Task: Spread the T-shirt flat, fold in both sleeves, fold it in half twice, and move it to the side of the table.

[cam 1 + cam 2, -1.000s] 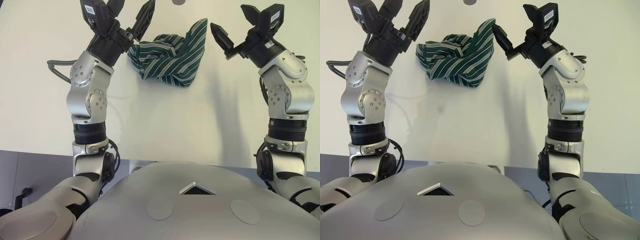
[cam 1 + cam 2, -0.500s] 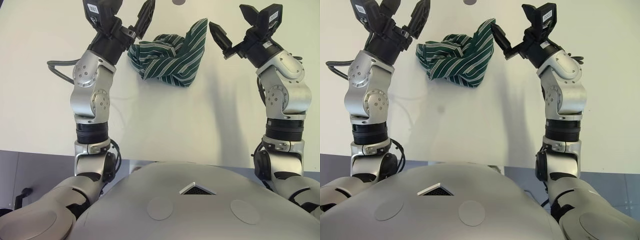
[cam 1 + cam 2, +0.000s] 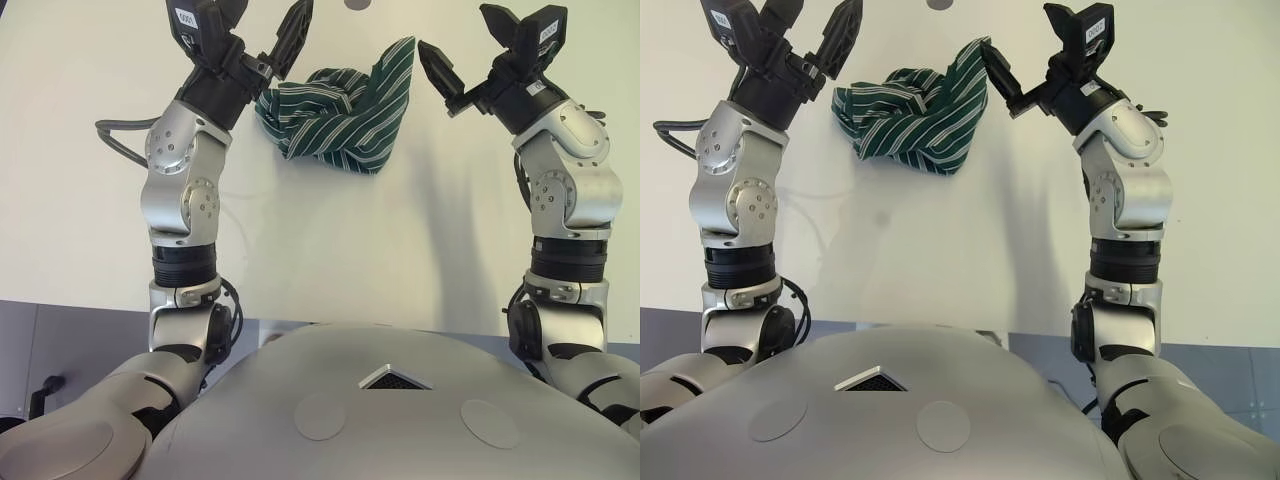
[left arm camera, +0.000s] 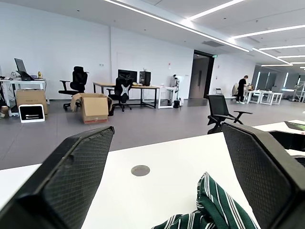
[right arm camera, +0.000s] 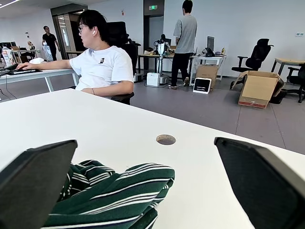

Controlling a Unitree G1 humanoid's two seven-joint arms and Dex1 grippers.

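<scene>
The T-shirt (image 3: 335, 115) lies bunched on the tabletop (image 3: 330, 240) between the left pincer (image 3: 266, 25) and right pincer (image 3: 458, 32), both spread apart and empty. The cloth looks soft, light and limp, so it is best pinched at the outer edges and drawn outward.

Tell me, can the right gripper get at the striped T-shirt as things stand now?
Probably yes. The right gripper is open and sits just beside the raised corner of the crumpled T-shirt. Nothing on the table stands between them, so a short move toward the cloth should be enough.
</scene>
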